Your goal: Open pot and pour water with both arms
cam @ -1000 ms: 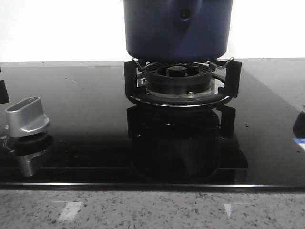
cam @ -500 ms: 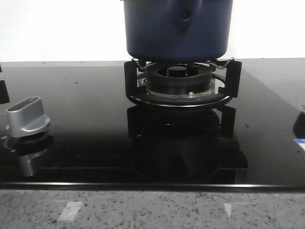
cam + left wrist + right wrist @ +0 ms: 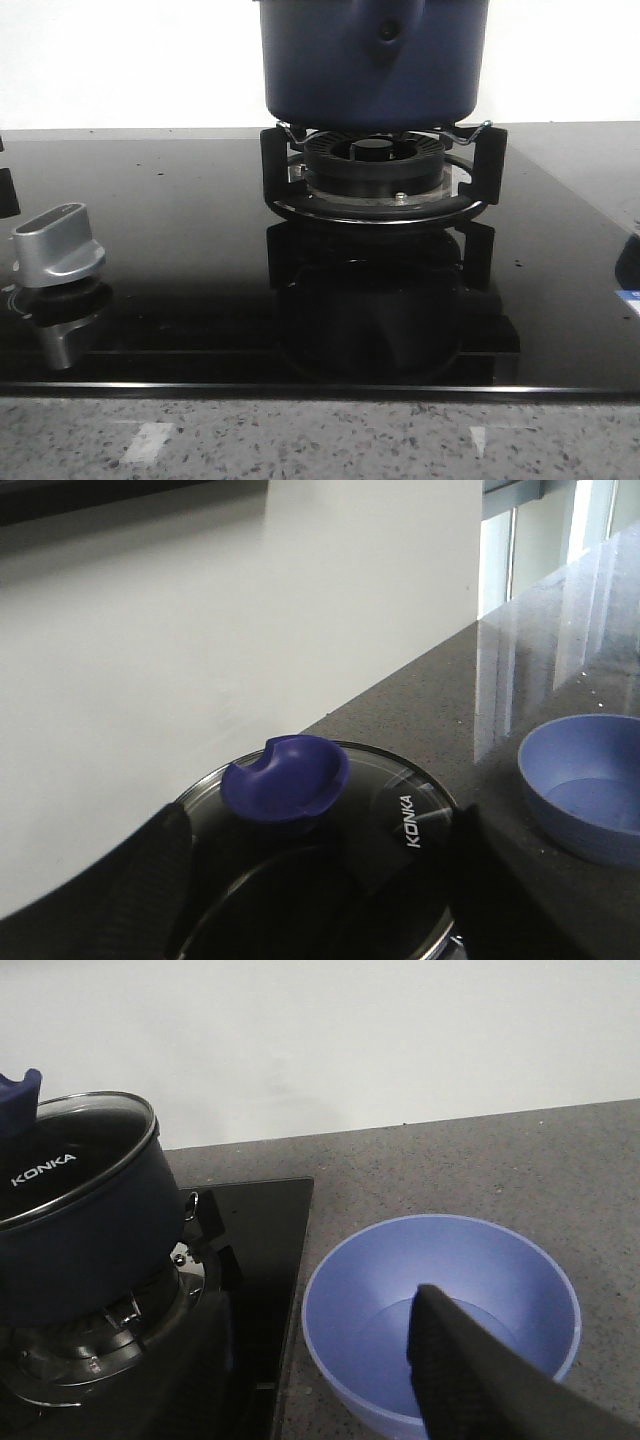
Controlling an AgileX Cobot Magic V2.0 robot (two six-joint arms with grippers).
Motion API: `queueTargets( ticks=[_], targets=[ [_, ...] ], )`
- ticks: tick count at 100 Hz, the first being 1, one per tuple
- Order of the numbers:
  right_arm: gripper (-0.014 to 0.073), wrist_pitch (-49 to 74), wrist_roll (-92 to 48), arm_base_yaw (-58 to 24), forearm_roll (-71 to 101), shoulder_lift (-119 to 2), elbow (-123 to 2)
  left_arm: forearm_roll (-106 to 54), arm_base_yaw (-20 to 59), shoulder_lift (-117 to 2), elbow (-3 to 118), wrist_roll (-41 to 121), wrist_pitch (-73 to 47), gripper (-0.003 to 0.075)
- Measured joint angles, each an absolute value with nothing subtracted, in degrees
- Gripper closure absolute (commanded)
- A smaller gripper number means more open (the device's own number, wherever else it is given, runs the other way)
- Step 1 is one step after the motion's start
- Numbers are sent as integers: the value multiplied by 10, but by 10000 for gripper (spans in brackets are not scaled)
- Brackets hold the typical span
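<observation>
You had the pot (image 3: 373,60) sitting on the burner ring (image 3: 375,165), towards the back of the black glass hob (image 3: 180,260), with its glass lid (image 3: 400,825) shut. The lid carried a blue scooped knob (image 3: 285,777) at its centre. A blue bowl (image 3: 440,1315) stood on the grey counter (image 3: 480,1160) just beside the hob, on the robot's right, and looked empty or nearly so.

Your left gripper (image 3: 310,900) hung over the lid, one dark finger on either side of the knob, so it stood wide and held nothing. Of your right gripper (image 3: 470,1380) both dark fingers showed, one over the bowl and one to its left by the hob's edge; it stood wide.

The lid was glass with a metal rim, so I judged it stiff, smooth and breakable. You would have done best to take it by the knob, whose curved shape gave the fingers something to close on, and to lift it straight up. The pot looked like heavy metal with matte sides too broad for a gripper. If it held water it would be heavier still and would slosh. The only hold I could see was the handle mount (image 3: 385,30) on the side facing the camera; the handle itself was out of view.
</observation>
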State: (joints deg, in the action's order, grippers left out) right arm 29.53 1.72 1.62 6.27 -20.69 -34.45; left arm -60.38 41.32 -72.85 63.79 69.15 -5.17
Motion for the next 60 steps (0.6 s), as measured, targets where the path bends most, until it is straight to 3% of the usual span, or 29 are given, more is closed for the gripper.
queueTargets(
  ticks=[19, 36, 60],
  targets=[
    [231, 295, 17, 16, 63, -207, -345, -819, 413, -735, 638, 946, -97, 261],
    [231, 295, 17, 16, 63, -207, -345, -873, 385, -747, 638, 968, -164, 261],
    [231, 295, 17, 16, 63, -207, -345, -959, 264, -757, 638, 968, -291, 261]
  ],
)
